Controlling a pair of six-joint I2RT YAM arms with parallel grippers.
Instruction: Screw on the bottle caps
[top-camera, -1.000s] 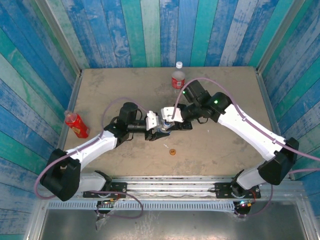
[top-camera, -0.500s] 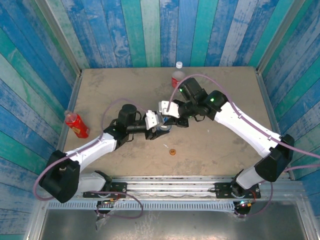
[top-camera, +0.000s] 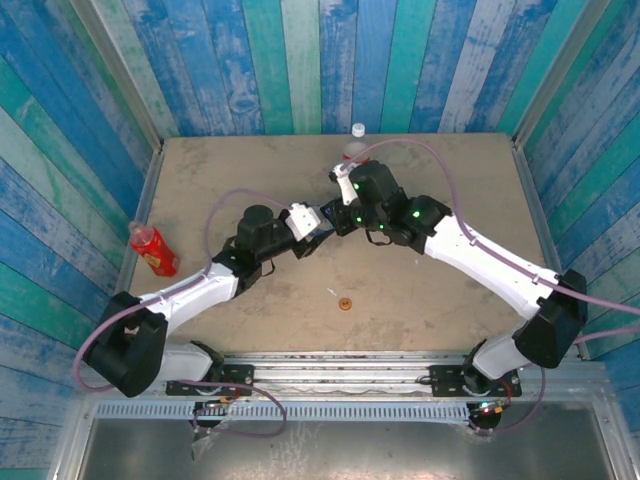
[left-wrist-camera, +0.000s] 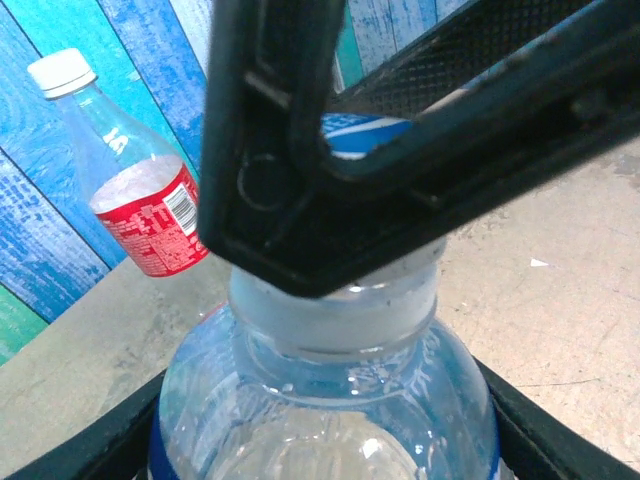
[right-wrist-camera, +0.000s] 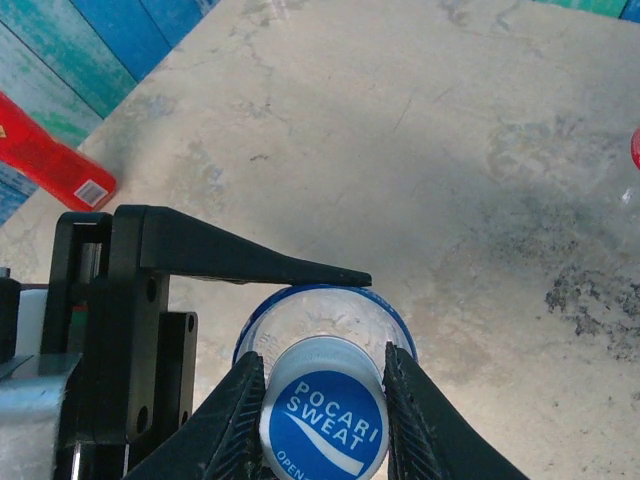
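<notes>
Cross-threading risk: my right tool pinches the blue cap onto the blue-label bottle that my left tool grips at the bench centre, and any tilt or bottle slip could jam threads.

Left arm: stretched toward 1 o'clock; left gripper clamped in a grip.
Right arm: stretched toward 10 o'clock; right gripper pinched narrow.

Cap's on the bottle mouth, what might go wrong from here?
The right pincer pinches the blue cap over the blue-label bottle; if it sits crooked, turning may cross-thread it. The left pincer grips the bottle's body, so it might spin with the cap. The red-label bottle stands close behind the right wrist and might get knocked.
</notes>
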